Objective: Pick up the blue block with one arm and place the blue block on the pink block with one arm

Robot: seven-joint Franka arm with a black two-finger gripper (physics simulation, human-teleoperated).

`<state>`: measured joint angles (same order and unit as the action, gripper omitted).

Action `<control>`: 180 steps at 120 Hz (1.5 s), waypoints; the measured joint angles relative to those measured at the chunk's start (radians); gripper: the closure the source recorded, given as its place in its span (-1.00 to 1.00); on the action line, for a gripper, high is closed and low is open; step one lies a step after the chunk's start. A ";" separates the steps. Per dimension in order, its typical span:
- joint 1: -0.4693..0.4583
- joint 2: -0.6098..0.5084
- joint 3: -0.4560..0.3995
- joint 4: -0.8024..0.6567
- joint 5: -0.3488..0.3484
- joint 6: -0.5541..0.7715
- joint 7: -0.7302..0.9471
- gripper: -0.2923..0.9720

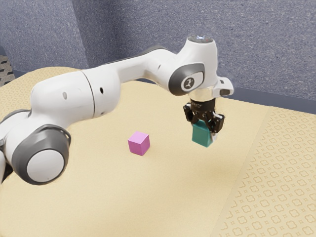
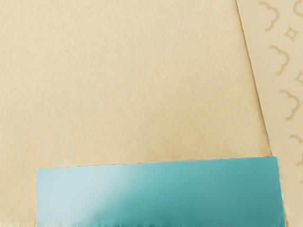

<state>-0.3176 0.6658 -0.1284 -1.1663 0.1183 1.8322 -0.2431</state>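
In the exterior view, the white arm [image 1: 98,94] is seen reaching in from nine o'clock, with its last joint bent down over the table [image 1: 148,197]. The black tool [image 1: 204,129] is pointed downward and is pinched on the blue block [image 1: 201,137]. A finger is pressed against each of two opposite sides, so the block is gripped between them. The block, more teal than pure blue in colour, is held tilted, with its lower corner turned toward five o'clock. It appears to be lifted clear of the table, though the gap beneath it cannot be judged with certainty.

The pink block [image 1: 138,143] is found resting on the plain tan part of the table, at about nine o'clock from the blue block and well apart from it. The two blocks are not touching, and the blue block is not yet set on the pink one.

A patterned strip [image 1: 276,187] of the table covering is seen at about four o'clock from the tool. A grey-blue wall [image 1: 271,44] is shown behind the table at twelve o'clock.

In the wrist view, the blue block [image 2: 161,191] is shown as a wide teal face just under the hand. The plain table [image 2: 123,80] is spread out beyond it, and the patterned strip [image 2: 284,71] is seen running alongside that plain surface, past one end of the block.
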 joint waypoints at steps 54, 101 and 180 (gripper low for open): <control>0.066 -0.222 0.166 -0.326 -0.081 0.166 0.059 0.05; 0.223 -0.215 0.139 -0.324 -0.082 0.189 0.123 0.06; 0.245 -0.287 0.158 -0.560 -0.089 0.399 0.193 0.06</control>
<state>-0.0731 0.3791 0.0300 -1.7263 0.0293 2.2310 -0.0506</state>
